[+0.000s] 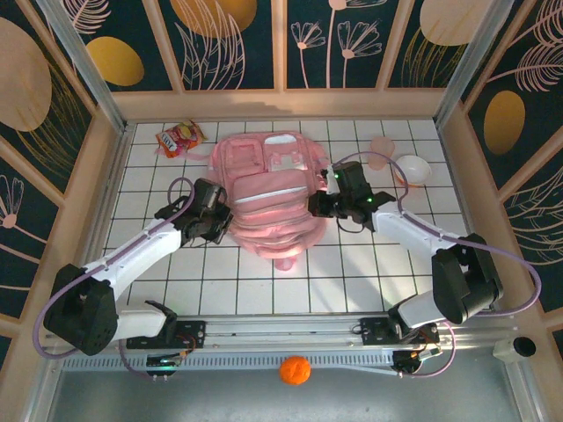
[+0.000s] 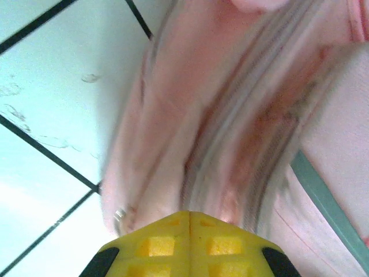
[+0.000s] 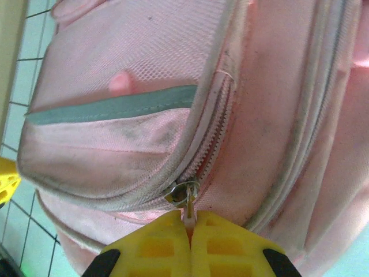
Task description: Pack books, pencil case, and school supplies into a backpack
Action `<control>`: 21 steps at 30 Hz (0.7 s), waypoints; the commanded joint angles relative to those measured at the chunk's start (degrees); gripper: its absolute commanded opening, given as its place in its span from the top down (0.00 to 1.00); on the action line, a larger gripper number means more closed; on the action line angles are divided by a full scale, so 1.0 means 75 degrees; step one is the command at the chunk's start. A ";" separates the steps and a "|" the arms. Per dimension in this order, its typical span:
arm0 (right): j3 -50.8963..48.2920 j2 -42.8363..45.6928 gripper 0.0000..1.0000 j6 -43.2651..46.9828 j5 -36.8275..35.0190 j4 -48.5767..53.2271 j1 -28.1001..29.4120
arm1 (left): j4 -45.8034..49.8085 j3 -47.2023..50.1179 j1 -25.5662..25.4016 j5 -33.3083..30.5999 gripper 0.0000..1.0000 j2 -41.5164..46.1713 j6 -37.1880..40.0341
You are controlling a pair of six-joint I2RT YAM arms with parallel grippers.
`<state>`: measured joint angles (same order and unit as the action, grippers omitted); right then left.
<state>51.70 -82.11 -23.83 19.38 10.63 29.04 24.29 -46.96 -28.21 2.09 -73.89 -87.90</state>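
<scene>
White gridded table [image 1: 237, 292]: backpack [image 1: 264, 189], snack bag [image 1: 179, 139], white bowl [image 1: 413, 169].

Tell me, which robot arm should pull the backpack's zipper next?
Right. The right gripper is shut on the zipper pull of the backpack. The left gripper, also shut, sits at the backpack's other side, away from that pull.

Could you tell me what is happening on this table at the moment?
Two robot arms are working on a large pink backpack lying on the white tiled table. The right gripper is shut on a small metal zipper pull on the backpack. The left gripper is shut against the backpack's opposite side; whether it pinches fabric is blurred.
</scene>
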 commanded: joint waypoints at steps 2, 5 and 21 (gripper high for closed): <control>0.0275 0.0244 1.00 0.0268 0.0197 0.0212 0.0047 | -0.0276 -0.0305 -0.0012 0.0262 0.97 -0.0181 0.0757; 0.0243 0.0363 1.00 0.0248 0.0289 0.0252 0.0262 | -0.0170 -0.1107 -0.0185 -0.0020 0.69 -0.0340 0.1971; 0.0135 0.0686 1.00 0.0072 0.0182 0.0167 0.0783 | -0.2976 -0.0673 -0.0467 0.2242 0.44 0.0993 1.4416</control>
<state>51.83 -78.65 -23.05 19.57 13.02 34.61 1.80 -50.89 -31.51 9.69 -64.84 -10.15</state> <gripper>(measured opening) 0.045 0.560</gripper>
